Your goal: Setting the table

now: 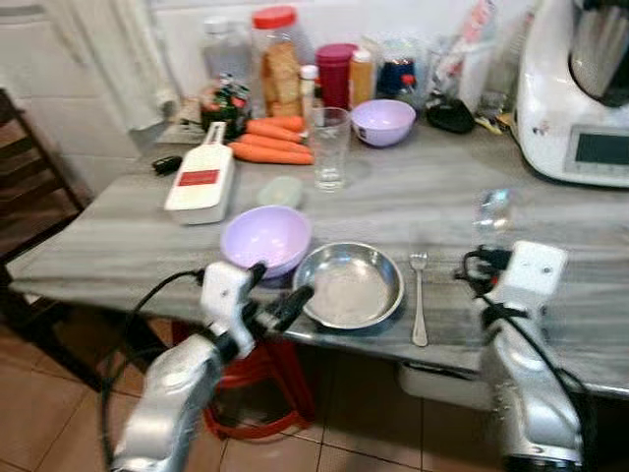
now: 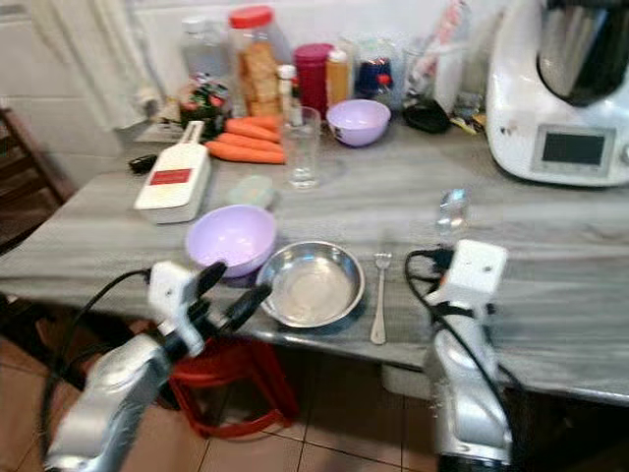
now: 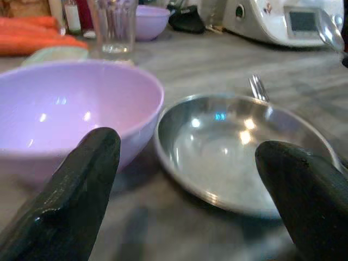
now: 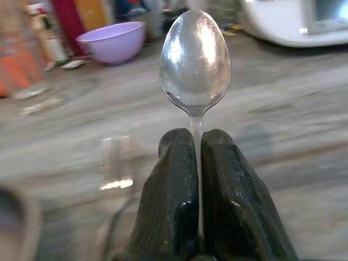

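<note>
Right gripper (image 4: 197, 163) pinches spoon (image 4: 194, 60) (bowl blurred in head views); left gripper (image 1: 278, 287) wide, near steel plate (image 1: 350, 285).

Grey table (image 1: 550, 236) with bowls (image 1: 265, 238), fork (image 1: 419, 300)

A shiny metal spoon (image 4: 194, 60) stands bowl-up, pinched in the right claw (image 4: 197, 157), right of the fork (image 1: 419, 298).

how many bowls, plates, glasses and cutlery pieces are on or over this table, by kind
lilac bowls: 2, near and far
metal plate: 1
drinking glass: 1
fork: 1
spoon, held in the right gripper: 1
total: 6
</note>
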Available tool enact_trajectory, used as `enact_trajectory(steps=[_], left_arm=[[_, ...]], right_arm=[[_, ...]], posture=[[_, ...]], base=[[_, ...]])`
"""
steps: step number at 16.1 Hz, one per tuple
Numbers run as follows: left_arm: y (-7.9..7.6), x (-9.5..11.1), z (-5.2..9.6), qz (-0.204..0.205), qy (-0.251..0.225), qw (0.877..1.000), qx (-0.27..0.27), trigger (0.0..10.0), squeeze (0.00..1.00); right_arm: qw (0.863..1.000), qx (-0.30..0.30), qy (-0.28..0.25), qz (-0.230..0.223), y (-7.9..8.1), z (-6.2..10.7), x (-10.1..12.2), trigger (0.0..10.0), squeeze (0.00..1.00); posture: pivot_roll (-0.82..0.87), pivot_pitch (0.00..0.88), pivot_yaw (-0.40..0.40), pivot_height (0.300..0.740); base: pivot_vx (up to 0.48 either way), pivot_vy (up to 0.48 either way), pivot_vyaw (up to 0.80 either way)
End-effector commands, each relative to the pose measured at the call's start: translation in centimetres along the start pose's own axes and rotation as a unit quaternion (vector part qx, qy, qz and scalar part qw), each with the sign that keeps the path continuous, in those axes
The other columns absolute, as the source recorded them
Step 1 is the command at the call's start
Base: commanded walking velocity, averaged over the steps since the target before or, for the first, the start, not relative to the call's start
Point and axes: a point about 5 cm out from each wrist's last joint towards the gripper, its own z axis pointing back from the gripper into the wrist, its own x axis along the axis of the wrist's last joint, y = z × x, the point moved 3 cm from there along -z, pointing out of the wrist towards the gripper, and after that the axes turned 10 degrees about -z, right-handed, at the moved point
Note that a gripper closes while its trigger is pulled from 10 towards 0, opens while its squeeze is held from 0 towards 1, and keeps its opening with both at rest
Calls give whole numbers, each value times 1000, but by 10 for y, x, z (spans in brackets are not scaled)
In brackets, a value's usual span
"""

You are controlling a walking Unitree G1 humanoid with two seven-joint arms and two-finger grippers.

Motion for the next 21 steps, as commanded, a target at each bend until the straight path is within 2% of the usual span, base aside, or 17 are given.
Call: enact_trajectory(steps=[1, 2, 6, 7, 10, 15, 21], left_arm=[[0, 5, 2, 3, -7, 1000, -13, 10000, 0], [1, 6, 3, 6, -7, 1000, -18, 10000, 0], [-1, 5, 3, 15, 6, 998, -55, 10000, 0], [-7, 8, 2, 27, 1, 996, -82, 10000, 0], [-15, 8, 5, 34, 4, 993, -116, 10000, 0], [-15, 6, 7, 35, 10, 992, -120, 10000, 0], [-20, 8, 7, 29, 11, 989, -146, 10000, 0]], right_arm=[[1000, 3, 12, -3, 1, 0, -4, 10000, 0], [1000, 3, 14, -3, 1, 1, -5, 10000, 0], [997, -17, 79, -7, -8, 4, -28, 10000, 0], [995, -16, 96, -3, -10, 5, -33, 10000, 0], [994, -15, 106, -3, -10, 4, -35, 10000, 0], [990, -4, 141, -9, -6, 3, -47, 10000, 0], [989, 4, 147, -12, 0, 1, -49, 10000, 0]], posture=[[-120, 40, 77, 740], [-116, 39, 73, 740], [-116, 39, 73, 740], [-121, 42, 70, 740], [-120, 40, 67, 740], [-117, 39, 66, 740], [-113, 38, 69, 740]], base=[[0, 0, 0], [0, 0, 0], [0, 0, 0], [0, 0, 0], [0, 0, 0], [0, 0, 0], [0, 0, 0]])
